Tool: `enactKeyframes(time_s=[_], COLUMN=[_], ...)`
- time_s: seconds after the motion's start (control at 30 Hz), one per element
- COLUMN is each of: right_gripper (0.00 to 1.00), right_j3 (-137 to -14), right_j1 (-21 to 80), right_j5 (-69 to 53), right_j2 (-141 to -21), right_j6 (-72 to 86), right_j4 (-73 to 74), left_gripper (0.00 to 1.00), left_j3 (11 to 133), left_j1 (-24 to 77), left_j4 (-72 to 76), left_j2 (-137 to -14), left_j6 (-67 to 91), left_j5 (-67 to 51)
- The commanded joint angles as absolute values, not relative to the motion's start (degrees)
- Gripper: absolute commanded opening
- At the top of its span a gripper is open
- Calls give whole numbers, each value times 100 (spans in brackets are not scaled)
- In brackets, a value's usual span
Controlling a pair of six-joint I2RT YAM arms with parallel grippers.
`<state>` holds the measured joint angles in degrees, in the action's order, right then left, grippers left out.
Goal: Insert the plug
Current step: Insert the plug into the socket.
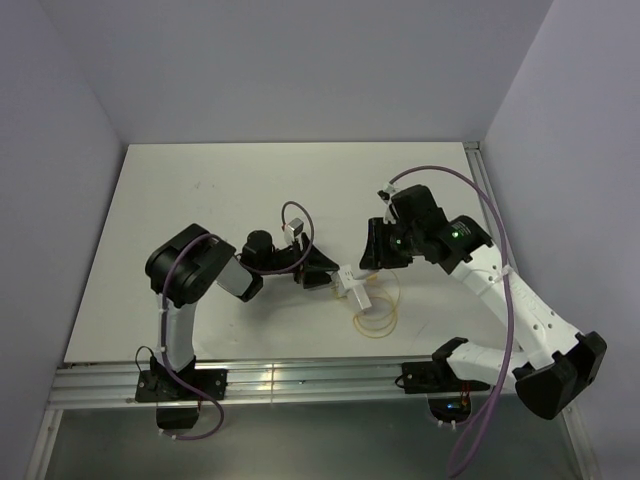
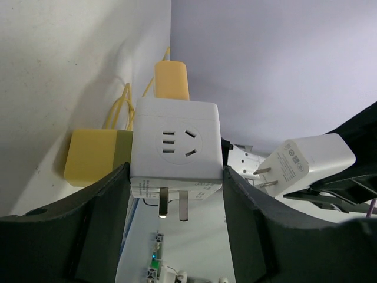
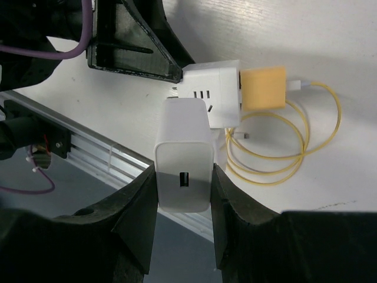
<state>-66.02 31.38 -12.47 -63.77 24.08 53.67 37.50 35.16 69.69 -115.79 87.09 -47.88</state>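
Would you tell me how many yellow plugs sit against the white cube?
2: one yellow plug above the white cube in the left wrist view, another at its left; more may be hidden.

Left arm (image 1: 190, 270): I have it folded at the elbow, forearm reaching right. Left gripper (image 2: 175, 183): fingers pressed on both sides of a socket cube (image 2: 175, 147). Right arm (image 1: 500, 285): extended inward, wrist angled down. Right gripper (image 3: 184, 197): clamped on a charger (image 3: 184, 153) (a finger on each flank).

Bright even light, soft shadows on the white table (image 1: 200, 210), dark tool fingers (image 2: 70, 236) slightly blurred in wrist views
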Motion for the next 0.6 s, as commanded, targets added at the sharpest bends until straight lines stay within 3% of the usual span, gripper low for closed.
enactKeyframes(time_s=[0.0, 0.27, 0.57], right_gripper=[0, 0, 0], right_j3=[-6978, -7136, -7664], right_j1=[3182, 3410, 3507], right_j5=[-1300, -1187, -880], right_j2=[-6451, -6855, -7383], right_j6=[2329, 2303, 1820], right_j4=[5291, 5431, 5818], left_gripper=[1, 1, 1], left_j3=[3753, 3648, 3595], left_j1=[3524, 3463, 3445], left_j4=[8639, 9474, 9062], left_j2=[-11575, -11944, -11910], left_j6=[9175, 9615, 8765], left_j5=[-4957, -4966, -5177])
